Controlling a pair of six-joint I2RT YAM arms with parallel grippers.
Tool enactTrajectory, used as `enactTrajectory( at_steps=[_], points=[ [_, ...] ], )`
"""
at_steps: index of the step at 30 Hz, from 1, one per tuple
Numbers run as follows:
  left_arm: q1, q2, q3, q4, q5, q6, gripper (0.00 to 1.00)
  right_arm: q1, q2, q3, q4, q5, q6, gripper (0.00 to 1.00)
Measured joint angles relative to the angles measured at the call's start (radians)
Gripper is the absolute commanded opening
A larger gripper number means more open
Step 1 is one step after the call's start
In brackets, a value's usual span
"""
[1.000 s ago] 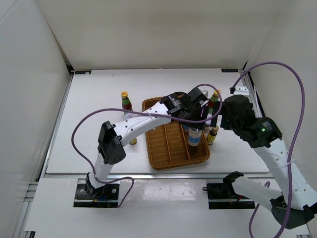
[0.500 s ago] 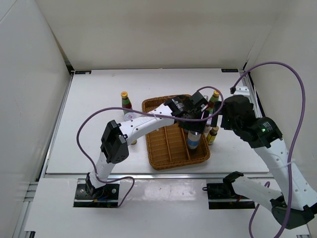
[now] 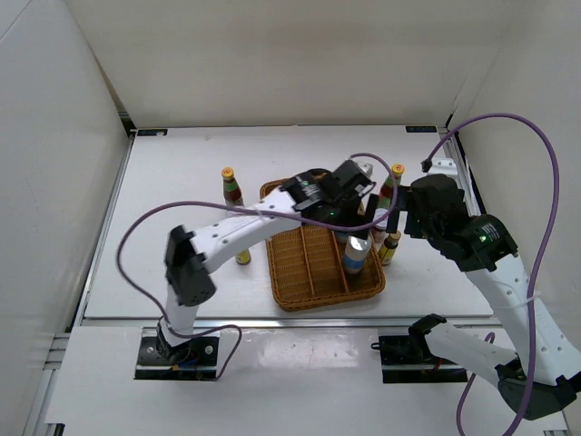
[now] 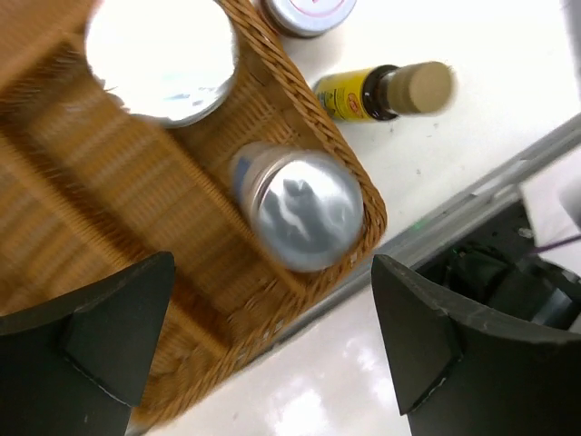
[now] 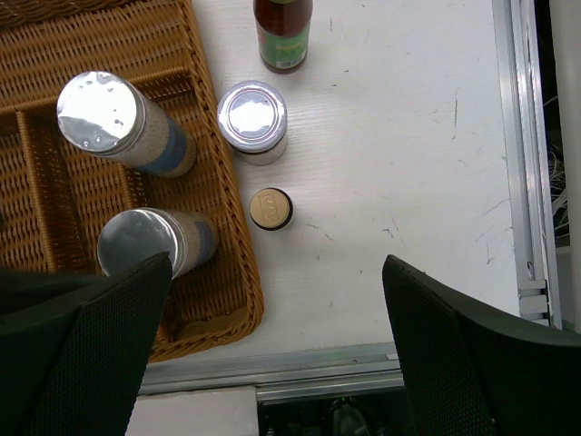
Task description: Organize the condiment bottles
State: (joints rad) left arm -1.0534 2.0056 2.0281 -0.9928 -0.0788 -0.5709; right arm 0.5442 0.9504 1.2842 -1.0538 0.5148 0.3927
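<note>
Two silver-topped cylinders [image 5: 136, 241] stand upright inside the wicker tray [image 5: 231, 300], along its right rim. My left pincer [image 4: 272, 341] hangs above the nearer one, spread wide, gripping nothing. My right pincer [image 5: 272, 345], equally spread, hovers over the worktop [image 5: 381, 182] just outside that rim.

One camera high, two close
The top one looks down from behind the arms [image 3: 238, 232] at the whole counter [image 3: 182, 182]. Both wrist ones look down at one tray [image 4: 313, 123] corner.
</note>
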Motion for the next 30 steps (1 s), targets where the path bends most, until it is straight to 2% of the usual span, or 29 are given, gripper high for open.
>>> enactTrajectory(
  at_steps=[7,9,12,16,19,30],
  points=[
    [0.012,-0.457,-0.242,-0.013,-0.086,-0.026,1.0,0.0,0.0,-0.002,0.002,0.0,0.002,1.0],
    [0.031,-0.57,-0.316,-0.039,-0.066,-0.055,0.97,0.0,0.0,-0.005,0.003,-0.002,0.005,1.0],
    [0.058,-0.655,-0.434,-0.065,-0.041,-0.097,0.9,0.0,0.001,-0.005,0.009,-0.005,0.008,1.0],
    [0.063,-0.627,-0.589,-0.076,0.01,-0.13,0.89,0.0,0.013,-0.005,0.011,-0.017,0.012,1.0],
    [0.062,-0.554,-0.642,-0.075,0.055,-0.141,0.89,0.0,0.027,-0.005,0.018,-0.027,0.014,1.0],
    [0.063,-0.279,-0.589,0.01,0.172,-0.114,0.91,0.0,0.032,-0.005,0.024,-0.045,0.016,1.0]
  ],
)
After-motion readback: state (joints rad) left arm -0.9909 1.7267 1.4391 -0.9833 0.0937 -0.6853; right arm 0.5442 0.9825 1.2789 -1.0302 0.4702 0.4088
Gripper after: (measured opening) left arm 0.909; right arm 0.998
